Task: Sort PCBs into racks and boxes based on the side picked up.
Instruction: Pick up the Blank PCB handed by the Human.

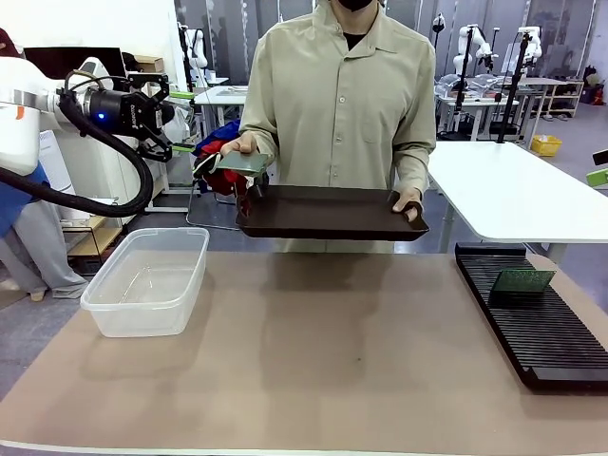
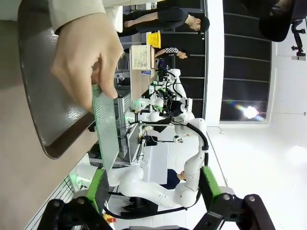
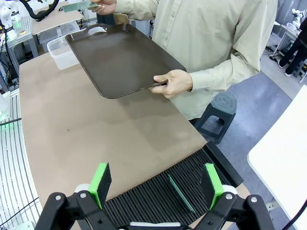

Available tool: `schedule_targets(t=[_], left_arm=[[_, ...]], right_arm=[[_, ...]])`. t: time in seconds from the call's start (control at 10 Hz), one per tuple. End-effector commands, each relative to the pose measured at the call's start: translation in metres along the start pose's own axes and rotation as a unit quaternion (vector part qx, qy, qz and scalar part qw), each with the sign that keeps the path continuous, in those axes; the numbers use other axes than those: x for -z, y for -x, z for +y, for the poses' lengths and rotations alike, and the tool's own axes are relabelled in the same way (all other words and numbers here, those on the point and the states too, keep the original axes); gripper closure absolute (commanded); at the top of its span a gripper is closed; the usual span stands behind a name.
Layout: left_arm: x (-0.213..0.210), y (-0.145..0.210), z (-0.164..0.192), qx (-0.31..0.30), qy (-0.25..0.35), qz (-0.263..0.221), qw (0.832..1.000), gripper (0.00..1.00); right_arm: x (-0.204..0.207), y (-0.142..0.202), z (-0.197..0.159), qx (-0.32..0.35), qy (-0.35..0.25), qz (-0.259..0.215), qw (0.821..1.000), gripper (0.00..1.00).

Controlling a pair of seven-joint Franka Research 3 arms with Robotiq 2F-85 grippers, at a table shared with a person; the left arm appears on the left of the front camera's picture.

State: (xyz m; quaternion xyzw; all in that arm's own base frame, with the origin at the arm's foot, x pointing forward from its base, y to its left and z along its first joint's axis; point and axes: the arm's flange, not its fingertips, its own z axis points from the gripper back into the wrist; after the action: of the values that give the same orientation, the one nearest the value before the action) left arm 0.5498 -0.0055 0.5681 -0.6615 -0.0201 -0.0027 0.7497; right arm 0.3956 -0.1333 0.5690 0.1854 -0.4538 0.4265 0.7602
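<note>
Centrally, a brown table (image 1: 332, 356) spans the lower frame, and behind it, top centre, a person (image 1: 342, 95) holds a dark tray (image 1: 332, 214) level with one hand. At the right edge lies the black rack (image 1: 556, 337); at the left sits the clear box (image 1: 142, 318). The left gripper (image 1: 163, 122) hangs at the upper left, jaws spread wide and gripping nothing. It is just beside one PCB (image 1: 245, 162), which the person's hand (image 1: 237, 147) pinches at the tray's left end. The right gripper (image 3: 156, 177), seen from its wrist, hovers over the rack, jaws also spread and empty — the other PCB (image 1: 522, 280) stands on edge in a slot there.
</note>
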Motion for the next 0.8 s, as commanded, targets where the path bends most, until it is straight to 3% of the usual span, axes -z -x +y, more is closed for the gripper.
schedule_targets(t=[0.0, 0.7], left_arm=[[0.01, -0.009, 0.003, -0.019, -0.011, -0.001, 1.0, 0.0], [0.039, -0.025, 0.027, -0.055, -0.009, 0.045, 0.997, 0.0]], right_arm=[[0.0, 0.0, 0.001, 0.001, -0.004, -0.001, 1.0, 0.0], [0.0, 0.0, 0.001, 0.001, -0.004, -0.001, 1.0, 0.0]])
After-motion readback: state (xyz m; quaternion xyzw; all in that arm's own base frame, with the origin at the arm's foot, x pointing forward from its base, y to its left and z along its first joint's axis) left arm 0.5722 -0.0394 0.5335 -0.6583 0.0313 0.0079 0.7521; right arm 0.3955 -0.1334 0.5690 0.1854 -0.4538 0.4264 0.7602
